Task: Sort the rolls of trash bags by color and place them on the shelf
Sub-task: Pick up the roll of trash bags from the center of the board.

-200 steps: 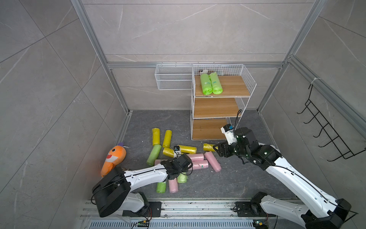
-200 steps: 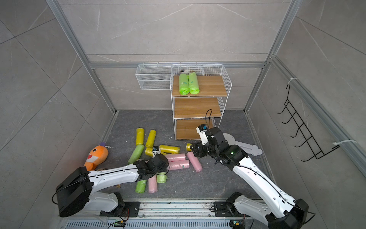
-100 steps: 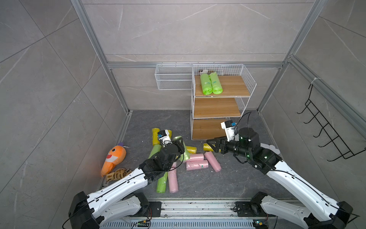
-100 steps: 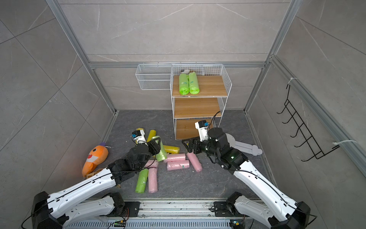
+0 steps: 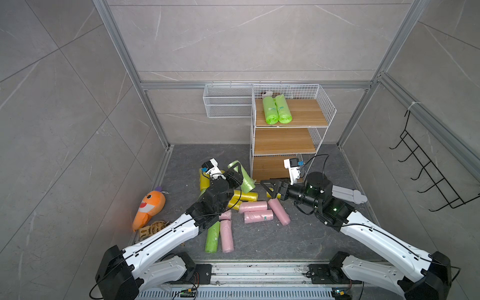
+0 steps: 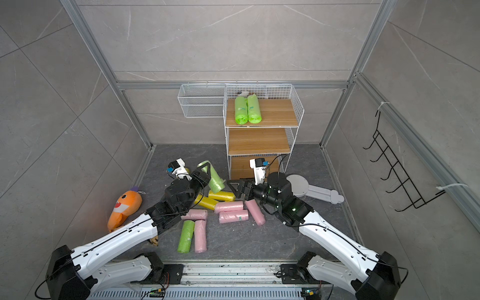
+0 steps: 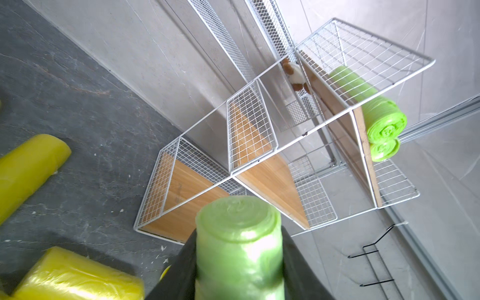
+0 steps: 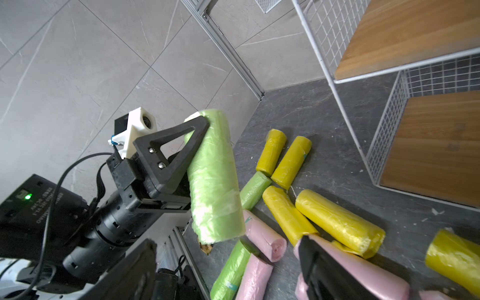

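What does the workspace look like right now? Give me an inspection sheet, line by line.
Surface: dark grey floor, small white flecks.
Job's things: two green rolls on the shelf top tier, lower tiers bare; yellow rolls, pink rolls and a green floor roll lie loose.
Clutter: orange plush toy, flat white paddle.
Grippers: left gripper shut on a held green roll, off the floor; right gripper open over the pile.
Cables: black loop at the right wrist, near the shelf.
Surroundings: white wire basket, black hook rack on walls.
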Controlling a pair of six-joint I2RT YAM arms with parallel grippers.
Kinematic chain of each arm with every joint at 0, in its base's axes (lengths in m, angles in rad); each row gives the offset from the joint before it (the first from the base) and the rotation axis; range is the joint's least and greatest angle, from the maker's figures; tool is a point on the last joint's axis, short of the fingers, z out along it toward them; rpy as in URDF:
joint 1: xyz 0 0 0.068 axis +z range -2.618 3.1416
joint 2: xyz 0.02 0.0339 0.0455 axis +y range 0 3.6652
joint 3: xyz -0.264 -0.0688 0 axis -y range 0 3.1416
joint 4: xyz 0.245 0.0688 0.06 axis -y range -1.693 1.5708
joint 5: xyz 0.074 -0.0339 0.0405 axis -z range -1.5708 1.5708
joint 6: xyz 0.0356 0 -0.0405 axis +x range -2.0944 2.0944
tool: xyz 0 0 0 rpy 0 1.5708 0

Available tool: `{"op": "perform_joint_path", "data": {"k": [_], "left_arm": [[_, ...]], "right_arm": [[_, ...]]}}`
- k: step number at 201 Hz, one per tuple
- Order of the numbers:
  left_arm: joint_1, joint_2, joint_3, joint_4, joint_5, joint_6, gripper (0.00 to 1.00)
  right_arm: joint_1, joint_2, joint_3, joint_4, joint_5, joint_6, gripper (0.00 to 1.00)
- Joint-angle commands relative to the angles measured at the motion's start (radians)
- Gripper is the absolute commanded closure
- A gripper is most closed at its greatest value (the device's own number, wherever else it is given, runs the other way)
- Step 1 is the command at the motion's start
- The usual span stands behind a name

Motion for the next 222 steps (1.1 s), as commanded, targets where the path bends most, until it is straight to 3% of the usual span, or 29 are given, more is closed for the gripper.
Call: {"op": "perform_joint_path", "data": {"k": [1,105,159,195,222], "left_arm": [[0.004,-0.003,-0.019,0.171,-0.005,-0.101,0.73],[0.004,0.019,-0.129,0.346,0.009,-0.344,0.74],[0.004,0.038,-0.168,0.415,0.015,-0.431,0.74],[0.004,0.046,-0.179,0.433,0.017,-0.453,0.74],[0.004,0.052,-0.193,0.456,0.015,-0.476,0.74]], "right_arm": [[0.020,0.017,-0.029,0.111,0.024,0.057,0.07],[0.096,0.126,-0.057,0.265,0.123,0.108,0.04],[0.120,0.190,-0.048,0.349,0.132,0.125,0.11],[0.124,0.220,-0.031,0.360,0.140,0.129,0.24],[0.128,0.255,-0.024,0.376,0.134,0.143,0.24]]}}
